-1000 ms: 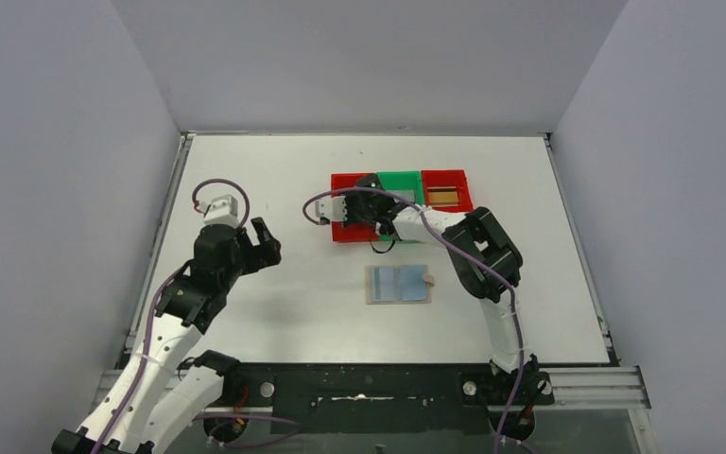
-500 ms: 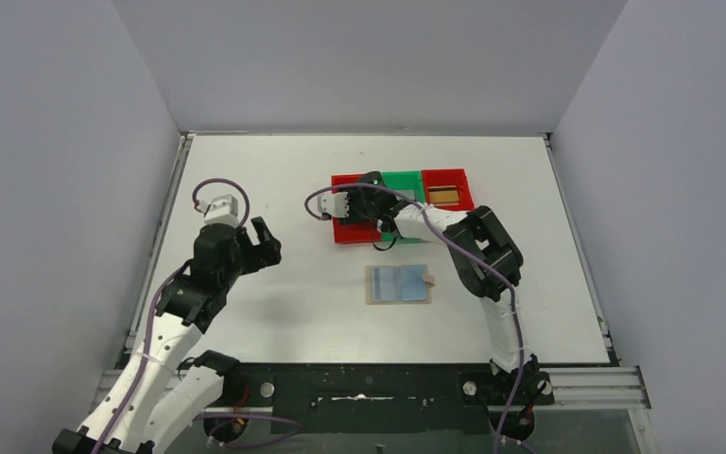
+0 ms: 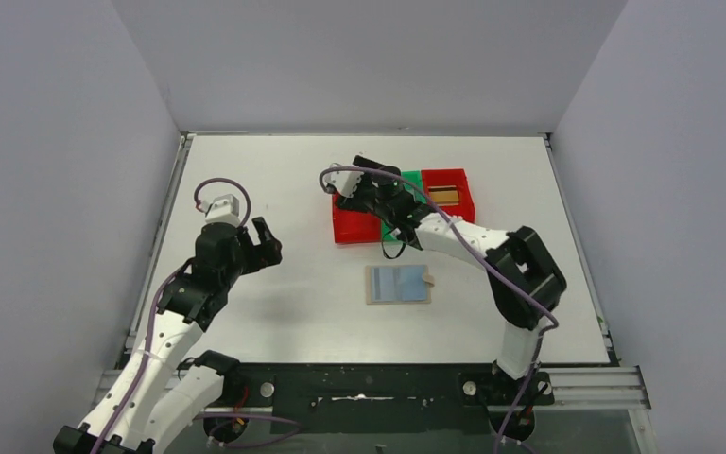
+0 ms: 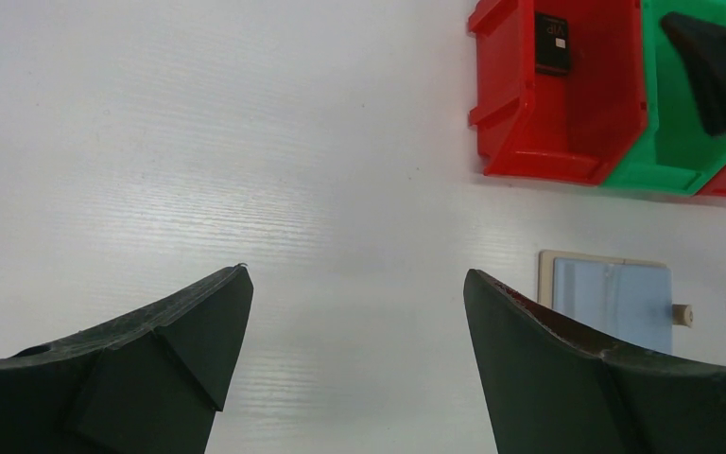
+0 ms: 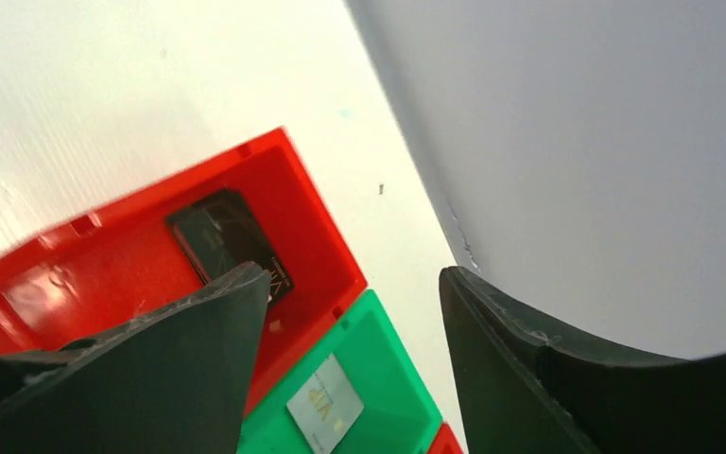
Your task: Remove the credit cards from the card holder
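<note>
White table (image 3: 274, 170): right gripper (image 5: 354, 279) risen over red bin (image 3: 350, 230), jaws apart, empty; left gripper (image 4: 356, 276) unmoved, likewise apart.

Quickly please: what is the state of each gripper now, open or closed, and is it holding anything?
Left gripper: open, holding nothing.
Right gripper: open, holding nothing, above the red bin with the dark card.
</note>
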